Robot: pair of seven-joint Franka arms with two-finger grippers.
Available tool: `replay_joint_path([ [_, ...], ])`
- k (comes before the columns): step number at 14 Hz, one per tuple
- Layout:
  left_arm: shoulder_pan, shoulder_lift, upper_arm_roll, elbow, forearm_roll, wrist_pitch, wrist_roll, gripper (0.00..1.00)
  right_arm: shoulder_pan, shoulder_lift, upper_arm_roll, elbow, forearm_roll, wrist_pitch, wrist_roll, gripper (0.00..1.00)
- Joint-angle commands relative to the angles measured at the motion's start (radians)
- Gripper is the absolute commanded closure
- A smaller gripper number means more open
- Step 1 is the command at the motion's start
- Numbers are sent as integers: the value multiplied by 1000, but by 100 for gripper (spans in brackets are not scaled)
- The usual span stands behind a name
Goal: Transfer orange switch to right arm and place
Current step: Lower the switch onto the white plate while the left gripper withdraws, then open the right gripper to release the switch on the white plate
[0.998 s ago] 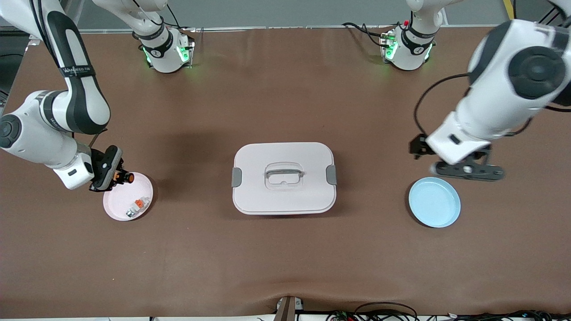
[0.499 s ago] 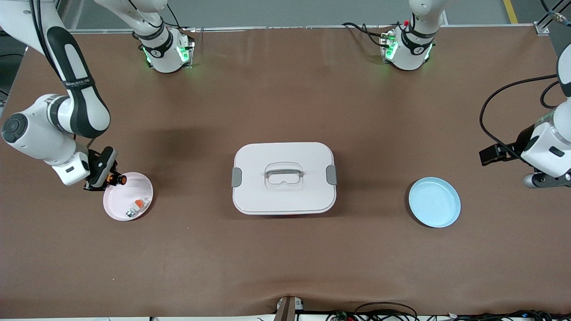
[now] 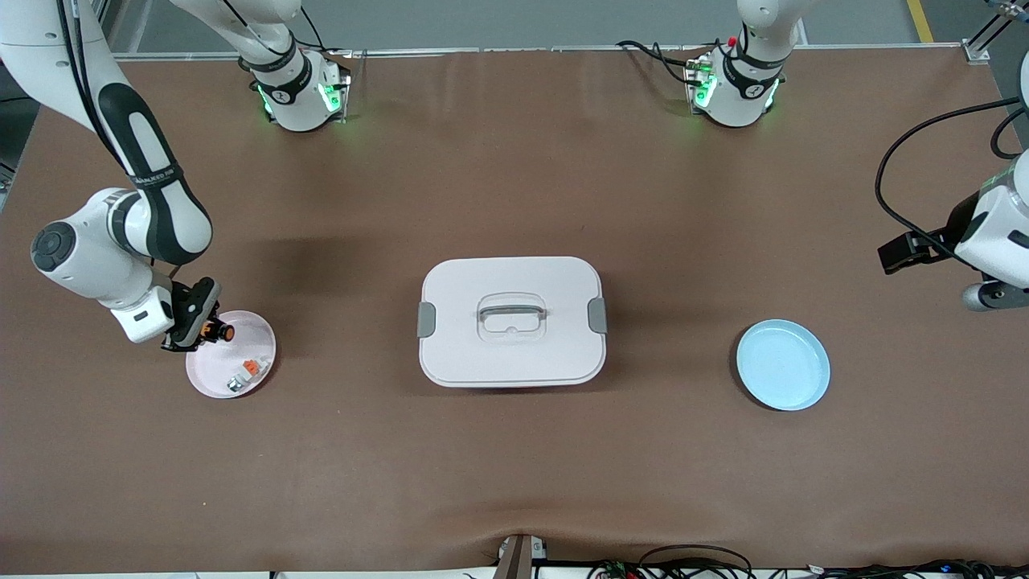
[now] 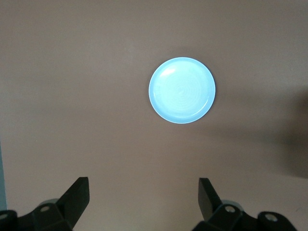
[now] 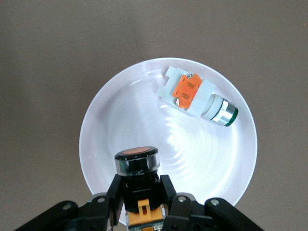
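My right gripper (image 3: 202, 329) is shut on the orange switch (image 3: 222, 330), a stubby black cylinder with a round orange button end. It holds the switch just above the rim of the pink plate (image 3: 259, 347), at the right arm's end of the table. In the right wrist view the switch (image 5: 137, 160) sits between the black fingers (image 5: 113, 195), over the plate (image 5: 115, 115). A small white piece with an orange tab (image 3: 248, 371) lies in the plate, also in the right wrist view (image 5: 195, 96). My left gripper (image 4: 143, 186) is open and empty, high over bare table.
A pale lidded box with a handle (image 3: 511, 322) stands mid-table. A light blue plate (image 3: 783, 364) lies toward the left arm's end, empty, also in the left wrist view (image 4: 182, 90). The left arm (image 3: 993, 241) hangs at the table's end, partly out of view.
The left arm has swung away from over the blue plate to the table's end. The right gripper has shifted slightly with the switch, staying over the pink plate's rim.
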Motion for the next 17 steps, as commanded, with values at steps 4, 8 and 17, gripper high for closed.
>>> replay_joint_path([
  [4,14,-40,-4,-5,10,-4,-11,0,-17,42,27,13,-8,84,-22,100],
  [8,-52,-97,103,-30,-42,65,-2,0,-12,70,28,22,-5,101,-24,100],
  [17,-497,-296,651,-244,-227,172,93,0,-12,111,30,22,-2,151,-22,100],
])
